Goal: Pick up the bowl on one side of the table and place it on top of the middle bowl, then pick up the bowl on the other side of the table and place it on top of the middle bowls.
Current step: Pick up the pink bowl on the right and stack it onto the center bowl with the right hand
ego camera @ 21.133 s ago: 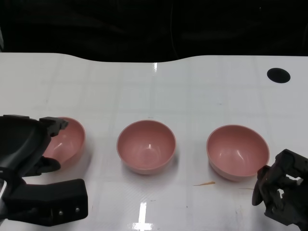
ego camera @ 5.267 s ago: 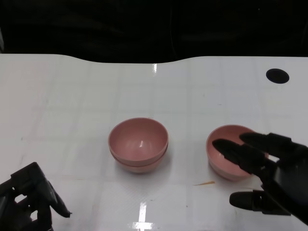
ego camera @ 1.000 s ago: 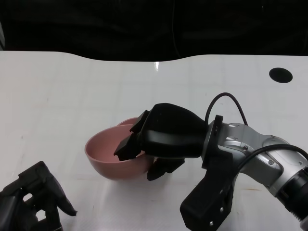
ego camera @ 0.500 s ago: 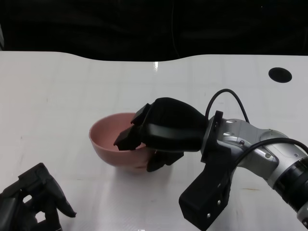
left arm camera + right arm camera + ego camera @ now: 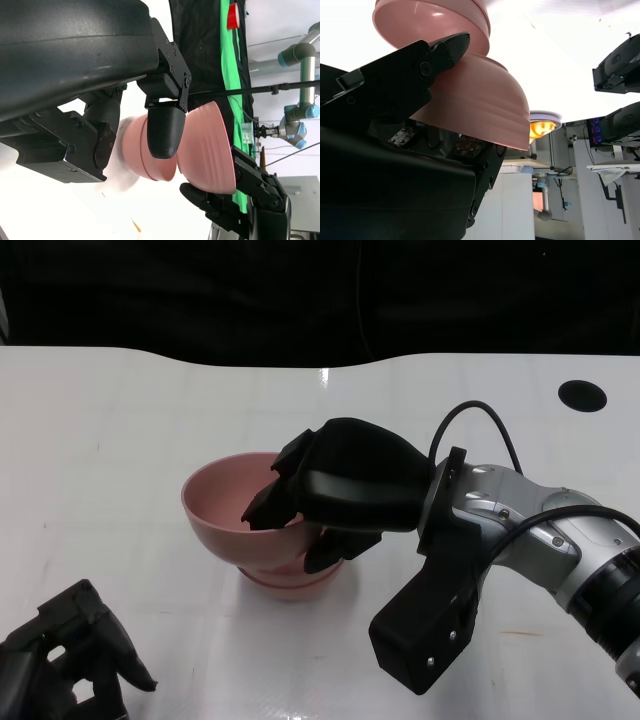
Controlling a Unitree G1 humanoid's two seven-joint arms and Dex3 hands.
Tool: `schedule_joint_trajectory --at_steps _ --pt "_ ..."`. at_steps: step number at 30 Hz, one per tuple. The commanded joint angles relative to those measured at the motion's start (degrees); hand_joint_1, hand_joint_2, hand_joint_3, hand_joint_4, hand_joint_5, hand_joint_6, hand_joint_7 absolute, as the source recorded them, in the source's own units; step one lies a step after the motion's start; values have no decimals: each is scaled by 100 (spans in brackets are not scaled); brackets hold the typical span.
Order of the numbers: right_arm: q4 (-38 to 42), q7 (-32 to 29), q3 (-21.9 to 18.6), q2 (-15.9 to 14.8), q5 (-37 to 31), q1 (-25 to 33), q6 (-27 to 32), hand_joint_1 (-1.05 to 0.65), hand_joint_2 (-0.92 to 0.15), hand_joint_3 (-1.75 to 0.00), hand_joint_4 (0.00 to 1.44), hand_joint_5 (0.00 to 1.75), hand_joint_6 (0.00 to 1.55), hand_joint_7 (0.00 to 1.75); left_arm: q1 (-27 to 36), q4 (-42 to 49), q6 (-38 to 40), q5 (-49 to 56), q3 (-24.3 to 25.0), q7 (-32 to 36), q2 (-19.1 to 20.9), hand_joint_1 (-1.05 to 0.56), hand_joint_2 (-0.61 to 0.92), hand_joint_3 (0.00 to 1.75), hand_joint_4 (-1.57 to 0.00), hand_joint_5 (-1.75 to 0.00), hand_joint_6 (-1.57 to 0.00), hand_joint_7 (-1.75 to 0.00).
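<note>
My right hand (image 5: 340,500) grips a pink bowl (image 5: 225,510) by its right rim, with fingers inside and outside the wall. The bowl is tilted and sits just over the middle stack of pink bowls (image 5: 290,585), of which only the lower edge shows. In the right wrist view the held bowl (image 5: 480,105) lies close against the stack (image 5: 430,20); I cannot tell whether they touch. The left wrist view shows the held bowl (image 5: 210,150) beside the stack (image 5: 137,150). My left hand (image 5: 65,660) hovers over the table's near left corner and holds nothing.
The white table (image 5: 150,410) stretches to a dark far edge. A round black hole (image 5: 582,394) lies at the far right. A small orange scrap (image 5: 135,225) lies on the table near the stack.
My right hand has moved the bowl a little farther away over the last second, so the stack's lower edge now shows beneath it. The left hand has not moved.
</note>
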Motion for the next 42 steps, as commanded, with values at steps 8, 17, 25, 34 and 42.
schedule_joint_trajectory --at_steps 8,17,25,34,42 --pt "399 -333 42 -80 -267 -207 -14 -18 -77 0 103 125 120 26 -49 161 -261 10 19 -98 85 37 83 113 -95 -175 -67 -175" --pt "832 -447 83 -69 -269 -213 -56 -23 -81 0 90 155 118 30 -28 89 -230 84 13 -10 77 36 82 115 -95 -175 -68 -175" --pt "1002 -596 123 -70 -309 -214 -109 -24 -85 0 92 146 97 69 -9 46 -218 66 13 -31 60 38 82 117 -94 -175 -68 -175" --pt "1070 -710 165 -70 -347 -241 -130 -23 -85 0 88 157 97 72 -6 39 -217 72 13 -26 57 38 82 118 -94 -175 -68 -175" --pt "1094 -750 212 -54 -339 -220 -105 -24 -85 0 92 148 102 47 -18 29 -243 63 8 -51 65 39 82 118 -94 -175 -68 -175"
